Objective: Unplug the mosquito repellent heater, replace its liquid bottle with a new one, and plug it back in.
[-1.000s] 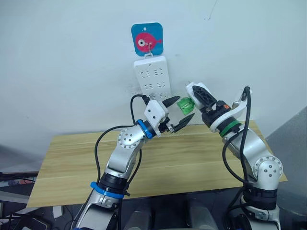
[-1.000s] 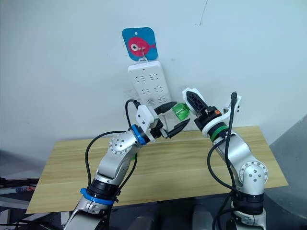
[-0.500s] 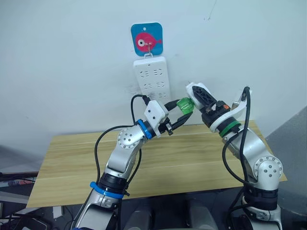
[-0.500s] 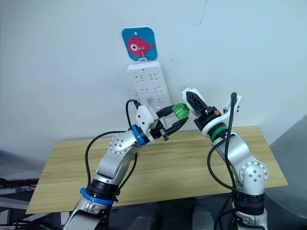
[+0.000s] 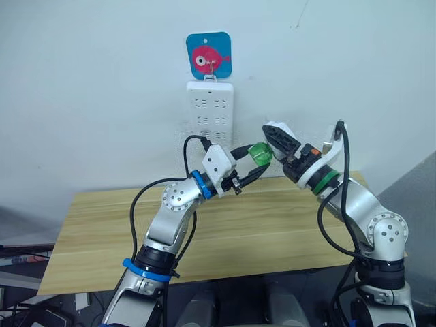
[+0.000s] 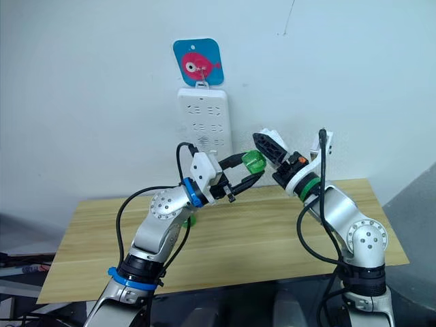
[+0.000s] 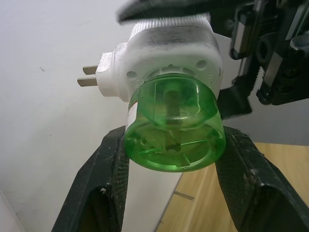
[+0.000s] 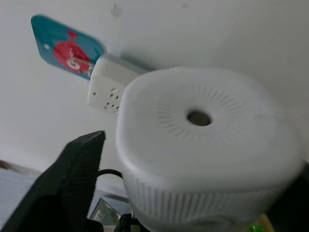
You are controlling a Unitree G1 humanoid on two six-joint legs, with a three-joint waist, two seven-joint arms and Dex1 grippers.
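Left hand [image 5: 249, 165] now clamped on one green bottle [image 7: 174, 125], right hand [image 5: 278, 138] around one heater [image 7: 169, 46].

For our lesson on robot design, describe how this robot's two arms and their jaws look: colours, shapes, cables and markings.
Both arms are silver-grey metal with round disc-shaped joints and loose black cables looping alongside. The left arm carries blue rings at wrist and shoulder; the right arm has a green wrist ring and small orange accents. Each ends in a white housing with two black, tapered, textured jaws.

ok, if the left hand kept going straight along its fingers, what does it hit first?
The heater between the right hand's opening jaws. The left hand already brackets the green bottle screwed into it, so there's almost no free travel.
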